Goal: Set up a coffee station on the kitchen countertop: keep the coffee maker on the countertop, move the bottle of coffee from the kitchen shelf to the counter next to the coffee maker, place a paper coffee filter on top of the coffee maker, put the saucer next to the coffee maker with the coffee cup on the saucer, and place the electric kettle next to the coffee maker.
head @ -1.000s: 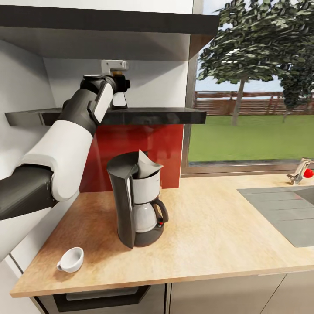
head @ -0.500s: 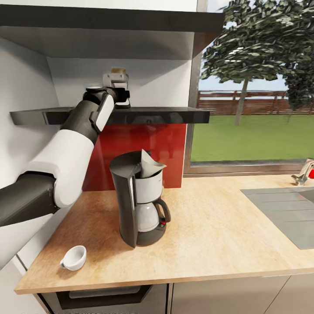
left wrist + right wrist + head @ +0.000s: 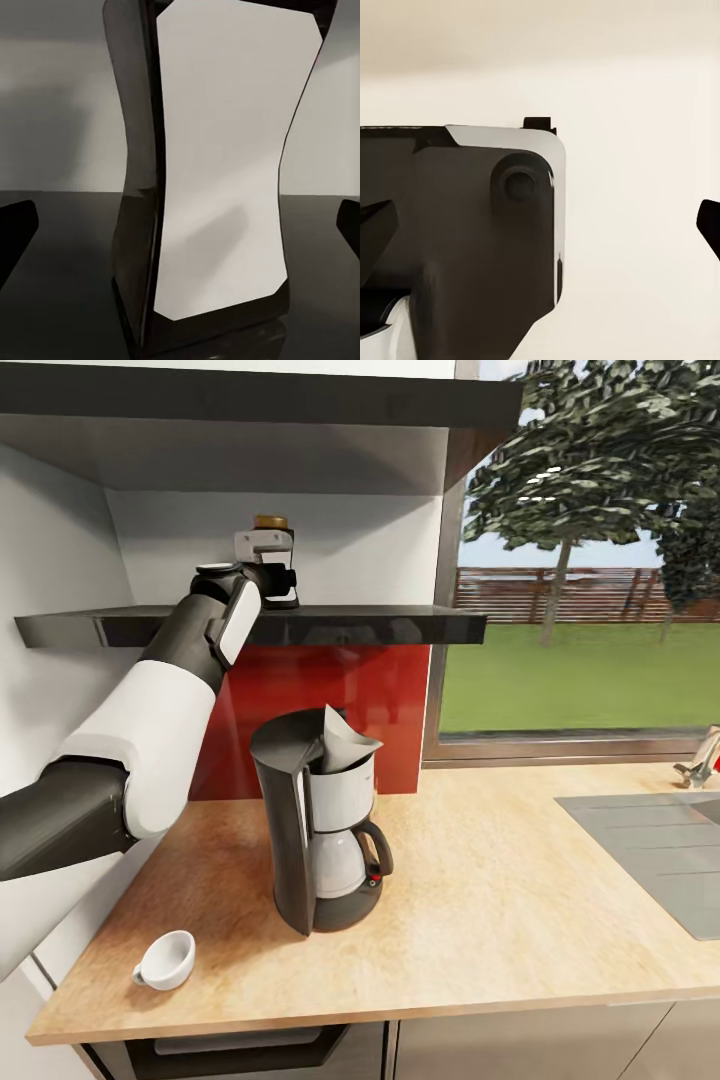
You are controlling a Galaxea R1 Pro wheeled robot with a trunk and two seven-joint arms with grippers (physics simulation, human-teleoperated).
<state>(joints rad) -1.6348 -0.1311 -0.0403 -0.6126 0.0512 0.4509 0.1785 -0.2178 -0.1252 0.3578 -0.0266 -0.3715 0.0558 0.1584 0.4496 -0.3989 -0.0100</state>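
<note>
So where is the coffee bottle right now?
The bottle stands on the black shelf above the coffee maker, at the head view's upper left. The left gripper is around it, fingers apart on either side in the left wrist view.

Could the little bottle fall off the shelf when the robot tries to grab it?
It might. The left gripper is open, with the bottle of coffee between its fingers but not yet squeezed, so a nudge could tip it on the glossy kitchen shelf. If it slipped later, it could land near the coffee maker and knock the paper filter.
</note>
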